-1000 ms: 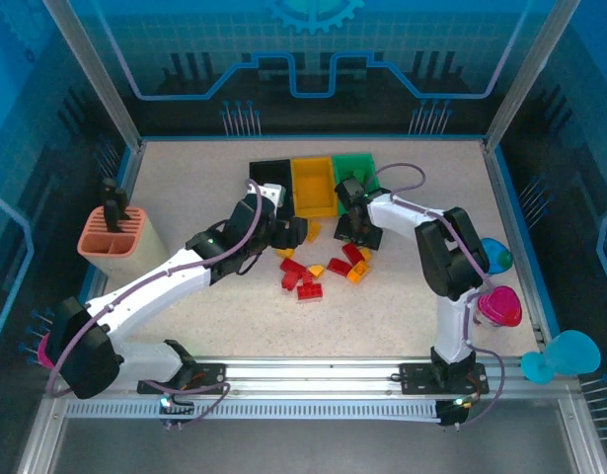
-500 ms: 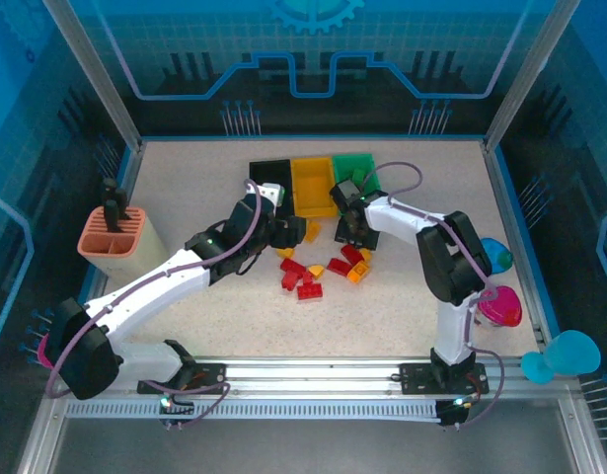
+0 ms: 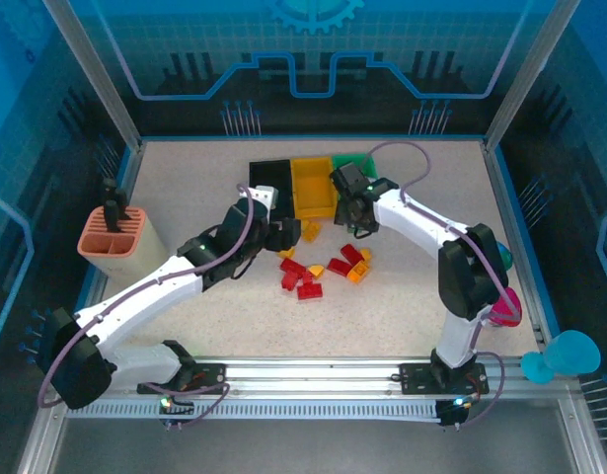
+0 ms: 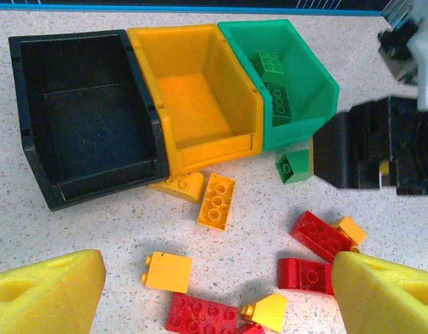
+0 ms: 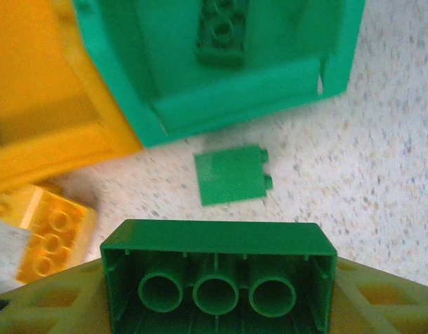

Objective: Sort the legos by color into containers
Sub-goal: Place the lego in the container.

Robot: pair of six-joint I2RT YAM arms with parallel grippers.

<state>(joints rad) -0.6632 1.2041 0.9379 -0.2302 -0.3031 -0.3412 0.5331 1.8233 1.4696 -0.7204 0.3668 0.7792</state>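
R jaws hold green brick (image 5: 217,257) — loose green piece (image 5: 231,177) before green bin (image 5: 234,97); L jaws wide.

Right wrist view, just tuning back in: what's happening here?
The right gripper holds a green brick, underside toward the camera, just short of the green bin, which has green bricks inside. One loose green piece lies on the table in front of that bin. The left gripper hangs open above scattered red bricks and yellow bricks. The yellow bin and black bin hold none yet.
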